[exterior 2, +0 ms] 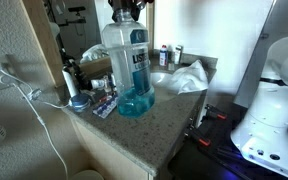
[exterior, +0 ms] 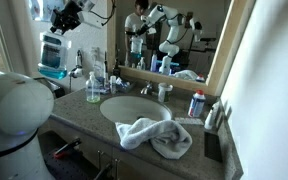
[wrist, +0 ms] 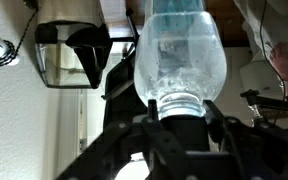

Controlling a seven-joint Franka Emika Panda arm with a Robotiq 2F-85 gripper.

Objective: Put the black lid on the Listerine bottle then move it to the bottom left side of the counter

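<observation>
The Listerine bottle (exterior: 52,55) is large and clear, with blue liquid in its lower part. It hangs upright above the counter near its end corner, and its base is clear of the stone. It fills the foreground in an exterior view (exterior 2: 132,65). The black lid (wrist: 179,130) sits on the bottle's neck in the wrist view. My gripper (wrist: 180,115) comes down from above and is shut on the lid, a finger on each side. It also shows above the bottle in both exterior views (exterior: 69,15) (exterior 2: 127,8).
A green soap bottle (exterior: 94,88) stands beside the oval sink (exterior: 134,108). A crumpled white towel (exterior: 154,135) lies at the front edge. A blue can with a red band (exterior: 196,103) stands at the far end. Small toiletries (exterior 2: 99,100) and a white cord (exterior 2: 24,88) lie by the wall.
</observation>
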